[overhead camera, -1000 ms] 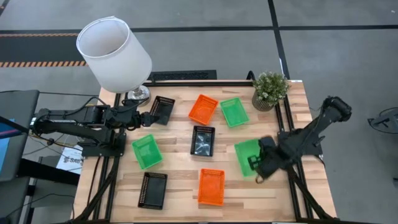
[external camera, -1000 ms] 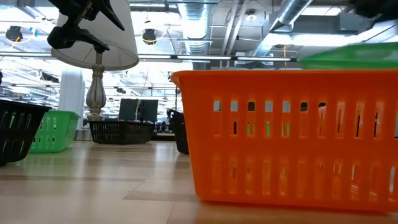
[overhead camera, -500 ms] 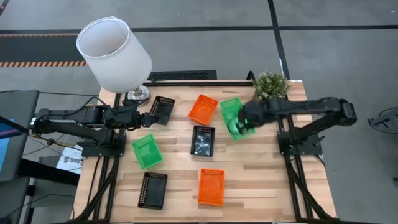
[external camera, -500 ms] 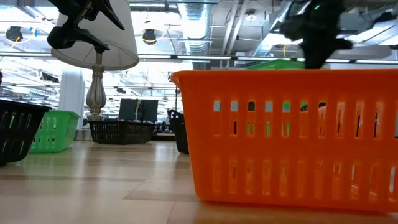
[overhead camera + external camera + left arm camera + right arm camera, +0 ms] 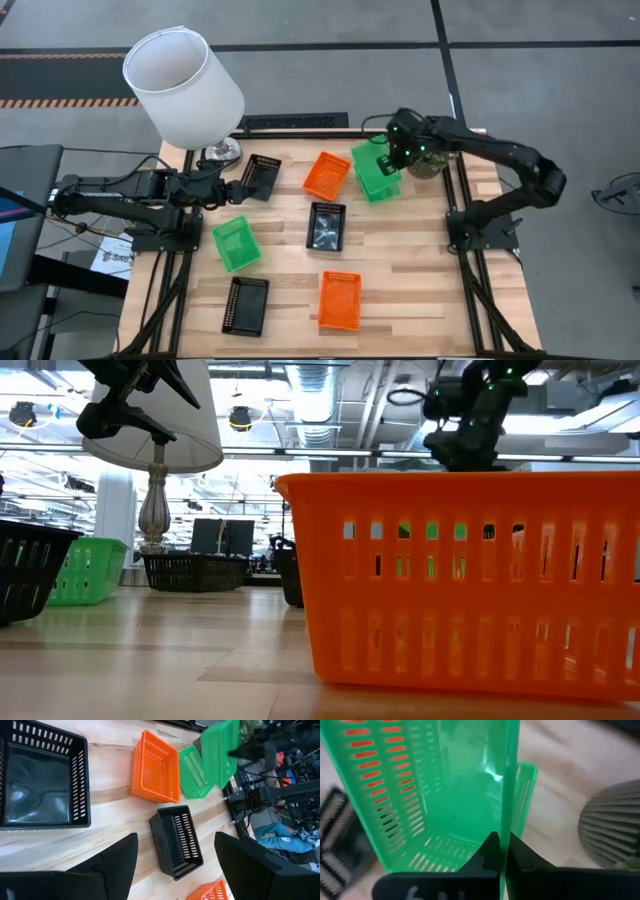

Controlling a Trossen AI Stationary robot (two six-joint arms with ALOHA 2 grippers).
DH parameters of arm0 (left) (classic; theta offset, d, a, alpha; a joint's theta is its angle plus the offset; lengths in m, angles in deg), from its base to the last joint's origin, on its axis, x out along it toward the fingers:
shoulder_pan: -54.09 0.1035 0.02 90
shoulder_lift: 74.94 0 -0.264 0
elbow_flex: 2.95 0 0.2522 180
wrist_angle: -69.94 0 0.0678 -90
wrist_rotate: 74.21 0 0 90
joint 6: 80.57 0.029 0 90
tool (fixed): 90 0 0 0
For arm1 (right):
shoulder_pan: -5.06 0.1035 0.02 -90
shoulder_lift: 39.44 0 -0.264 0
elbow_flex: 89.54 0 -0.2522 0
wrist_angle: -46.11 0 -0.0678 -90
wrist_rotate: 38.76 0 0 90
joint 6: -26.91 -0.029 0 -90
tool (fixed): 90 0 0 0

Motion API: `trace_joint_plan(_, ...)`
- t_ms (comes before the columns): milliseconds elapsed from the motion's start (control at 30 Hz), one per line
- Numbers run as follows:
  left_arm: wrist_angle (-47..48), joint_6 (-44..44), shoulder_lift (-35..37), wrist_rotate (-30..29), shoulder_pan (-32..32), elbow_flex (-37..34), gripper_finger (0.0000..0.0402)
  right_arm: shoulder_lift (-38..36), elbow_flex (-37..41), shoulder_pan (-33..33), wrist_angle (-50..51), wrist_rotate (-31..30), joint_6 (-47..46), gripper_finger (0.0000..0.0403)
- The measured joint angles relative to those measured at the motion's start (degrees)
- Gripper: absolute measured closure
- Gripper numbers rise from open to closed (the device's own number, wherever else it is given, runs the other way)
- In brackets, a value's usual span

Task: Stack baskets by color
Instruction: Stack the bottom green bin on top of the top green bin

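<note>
Green basket [image 5: 372,170] tilted above another green, orange basket [image 5: 327,175] beside

In the low view, the near orange basket [image 5: 470,580] fills the centre and right of the frame, its right end cut off by the edge. It hides most of the bench behind it, and only slivers of green show through its slots. At the left edge, 1 black basket [image 5: 30,570] is cut off. In the right wrist view, the green basket [image 5: 445,795] runs off the top of the frame, and the plant pot [image 5: 612,835] at right is blurred and cropped.
</note>
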Motion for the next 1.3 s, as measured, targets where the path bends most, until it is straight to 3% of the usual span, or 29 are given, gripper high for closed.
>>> trace_joint_plan(367, 0.0, -0.04, -0.01, -0.48, 0.0, 0.0, 0.015, 7.28, -0.07, -1.83, 0.77, 4.45, 5.18, 0.0384)
trace_joint_plan(933, 0.0, 0.09, -0.02, -1.03, 0.0, 0.0, 0.015, 7.32, -0.04, -2.65, 5.84, 4.04, 2.29, 0.0364)
trace_joint_plan(1300, -0.02, 0.07, -0.01, -1.03, 0.0, 0.0, 0.015, 7.32, -0.04, -2.67, 5.64, 4.02, 1.92, 0.0282)
